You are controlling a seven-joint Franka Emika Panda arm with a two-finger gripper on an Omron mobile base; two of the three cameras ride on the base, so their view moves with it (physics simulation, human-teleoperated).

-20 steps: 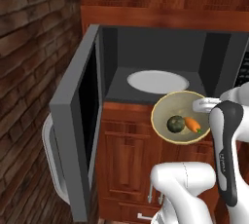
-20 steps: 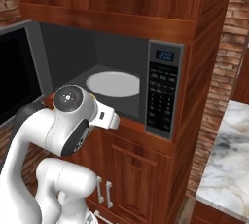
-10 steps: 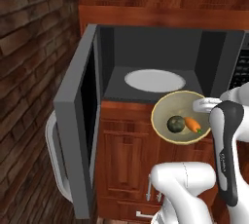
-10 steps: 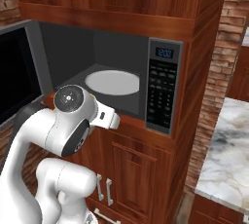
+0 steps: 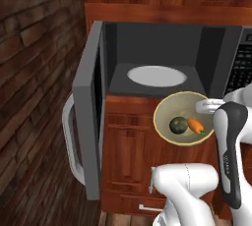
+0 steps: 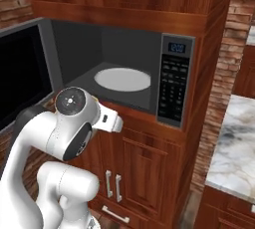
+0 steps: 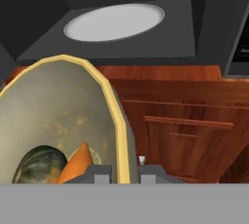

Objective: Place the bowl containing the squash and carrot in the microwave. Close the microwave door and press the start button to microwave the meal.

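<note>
We see a dark red-brown brick wall (image 5: 34, 72) at left, reddish wooden cabinets (image 6: 149, 168) centre, and a grey-veined marble counter (image 6: 234, 148) lower right.

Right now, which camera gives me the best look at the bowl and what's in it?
The left base view: it looks down into the bowl, showing its whole rim with the squash and carrot inside, below the microwave opening. The hand view shows part of its rim between the gripper fingers.
</note>
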